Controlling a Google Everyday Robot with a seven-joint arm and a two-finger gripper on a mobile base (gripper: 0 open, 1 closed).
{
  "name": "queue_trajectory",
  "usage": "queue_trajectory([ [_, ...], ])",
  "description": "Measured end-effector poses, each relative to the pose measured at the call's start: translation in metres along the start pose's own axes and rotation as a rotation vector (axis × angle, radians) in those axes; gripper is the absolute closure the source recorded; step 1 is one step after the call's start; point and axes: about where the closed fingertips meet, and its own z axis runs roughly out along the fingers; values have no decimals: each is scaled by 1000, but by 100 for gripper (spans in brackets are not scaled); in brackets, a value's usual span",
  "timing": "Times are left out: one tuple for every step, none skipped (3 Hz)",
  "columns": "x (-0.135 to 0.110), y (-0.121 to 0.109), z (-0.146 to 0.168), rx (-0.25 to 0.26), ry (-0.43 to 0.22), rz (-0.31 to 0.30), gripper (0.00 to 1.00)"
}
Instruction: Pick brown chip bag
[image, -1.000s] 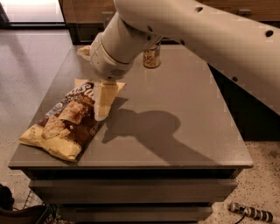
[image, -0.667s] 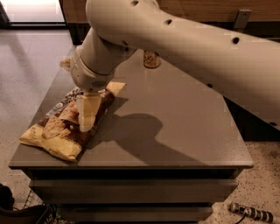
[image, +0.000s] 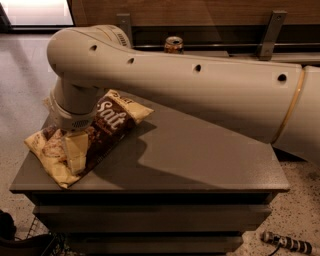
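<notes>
1. Since the earlier view the arm (image: 200, 85) has swung lower and further toward the table's left edge. It has carried the gripper (image: 75, 155) from the middle of the bag to its near-left half.
2. The arm now spans the table (image: 200, 160) from the right side to the left edge. Its wrist points down at a slant near the front-left corner.
3. The brown chip bag (image: 112, 120) lies flat on the left part of the table. Its long axis runs diagonally from the front-left corner back toward the table's middle. One pale end slightly overhangs the left edge.
4. The gripper stands tilted on the bag's front-left half, seemingly touching the wrapper. The bag is therefore directly beneath it, not off to a side. Most of the bag's length stretches away toward the table's middle.
5. The gripper is spread wide open, and no pinch on the bag is evident.
6. A can (image: 173, 44) stands on the table near its back edge, well apart from the bag.
7. The coming move probably turns on closing across the bag's short width.
</notes>
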Motion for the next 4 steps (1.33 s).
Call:
queue_trajectory([
  [-2, 0, 3, -2, 4, -6, 9],
  [-3, 1, 2, -2, 4, -8, 33],
  [-4, 0, 2, -2, 5, -9, 56],
  [-5, 1, 1, -2, 5, -12, 87],
])
